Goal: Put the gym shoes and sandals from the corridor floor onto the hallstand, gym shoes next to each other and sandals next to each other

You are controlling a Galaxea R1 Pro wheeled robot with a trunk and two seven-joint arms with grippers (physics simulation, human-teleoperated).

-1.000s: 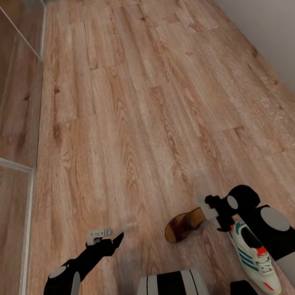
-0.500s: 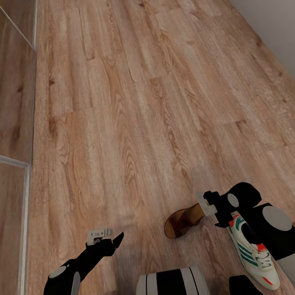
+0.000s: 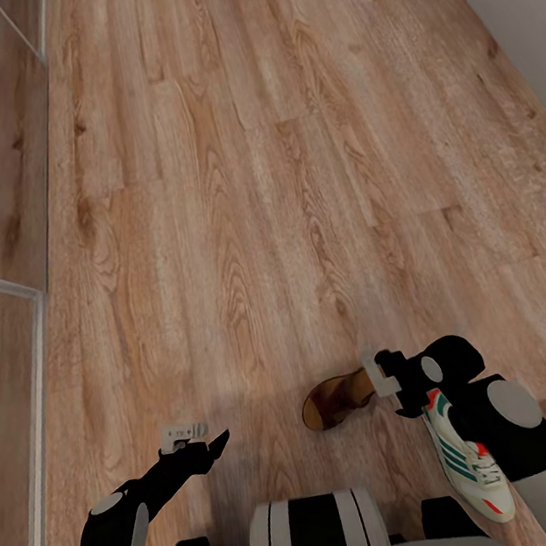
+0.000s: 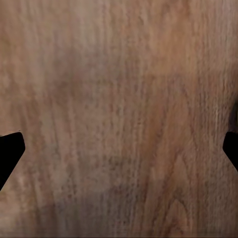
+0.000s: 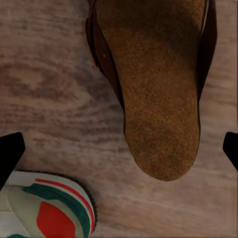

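My right gripper is wide open, holding nothing; the sandal lies between its fingers.

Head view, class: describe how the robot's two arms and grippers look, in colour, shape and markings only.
Both arms are glossy black with round grey joint caps. The left gripper has a pale grey bracket and dark pointed fingers. The right gripper carries a similar pale grey bracket, and that arm's lower section is light grey.
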